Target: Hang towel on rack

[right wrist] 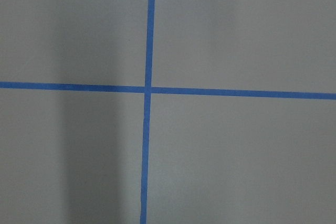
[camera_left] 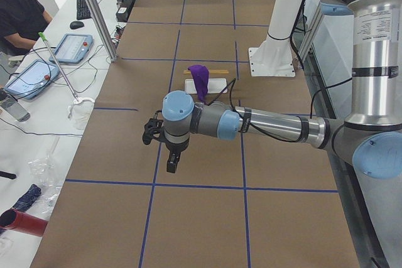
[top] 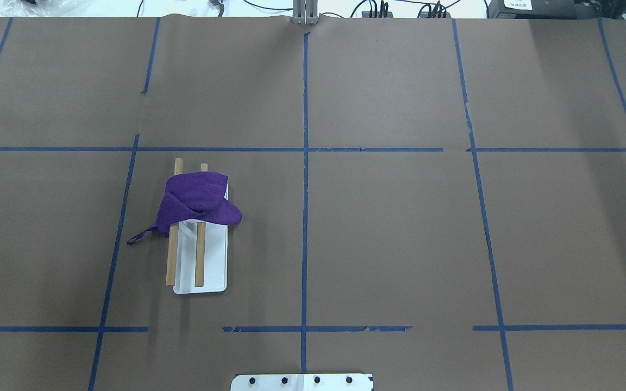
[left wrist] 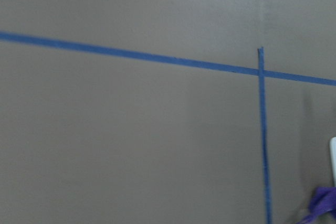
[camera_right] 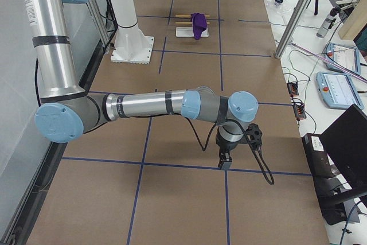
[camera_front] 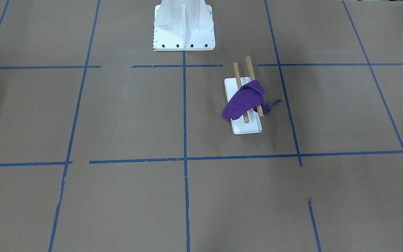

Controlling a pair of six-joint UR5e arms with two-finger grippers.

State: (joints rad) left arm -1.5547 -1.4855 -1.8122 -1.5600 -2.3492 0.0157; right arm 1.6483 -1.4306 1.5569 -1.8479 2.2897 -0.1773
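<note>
Towel [top: 199, 198]: draped, crumpled, across both dowels of rack [top: 212, 266], far end; hanging apparently complete. Left gripper [camera_left: 171, 164], right gripper [camera_right: 222, 160]: well apart from the rack, whether jaws apart or together cannot be told.

The towel [top: 196, 198] hides a stretch of both dowels [top: 172, 260] and part of the rack [top: 212, 271]. In the left wrist view's lower right corner, a blurred purple bit, cut off, is probably that towel. The left tool [camera_left: 171, 162] and right tool [camera_right: 222, 160] show only in side views, so the set of their jaws is unclear. The pedestal [camera_front: 184, 24] is cut off at the top edge.
</note>
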